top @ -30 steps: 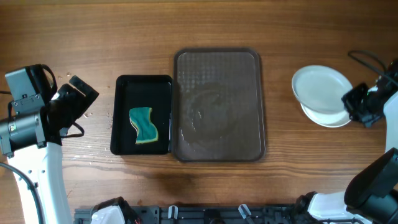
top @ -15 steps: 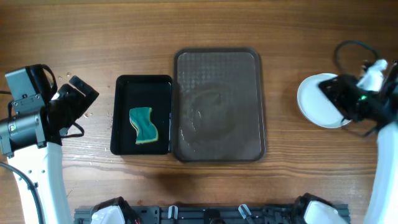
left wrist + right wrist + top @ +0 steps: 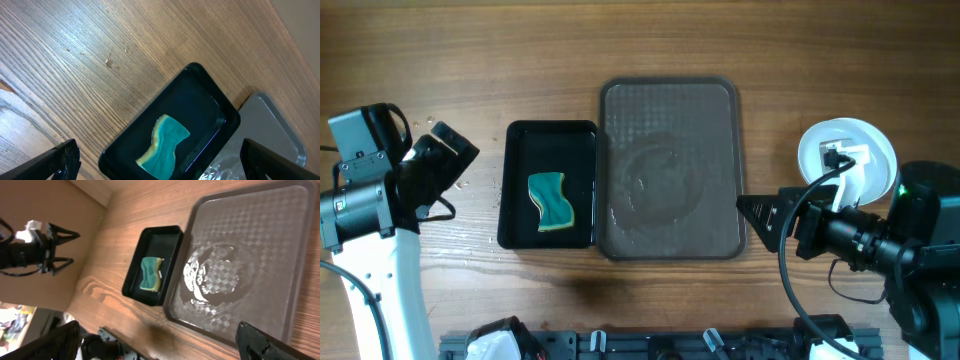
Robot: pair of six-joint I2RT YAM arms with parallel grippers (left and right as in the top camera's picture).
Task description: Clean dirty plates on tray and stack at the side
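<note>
The grey tray (image 3: 670,95) lies mid-table, and only a wet sheen shows on it (image 3: 240,275). White plates (image 3: 847,150) sit stacked to its right, partly covered by my right arm's cable. My right gripper (image 3: 761,220) hangs open by the tray's front right corner, away from the plates, with nothing between its fingers (image 3: 160,345). A green and yellow sponge (image 3: 551,200) lies in the black bin (image 3: 548,130) left of the tray. My left gripper (image 3: 452,158) stands open to the left of the bin; in its wrist view its jaws (image 3: 165,165) are wide apart.
The black bin (image 3: 210,100) touches the tray's left edge (image 3: 270,115). A dark rail with fittings (image 3: 650,345) runs along the table's front edge. Small crumbs or drops (image 3: 112,62) dot the wood left of the bin.
My right gripper opened and left the plates, then swung from the far right to the tray's front right corner. The plates now sit squarely stacked. The left arm stayed put.
</note>
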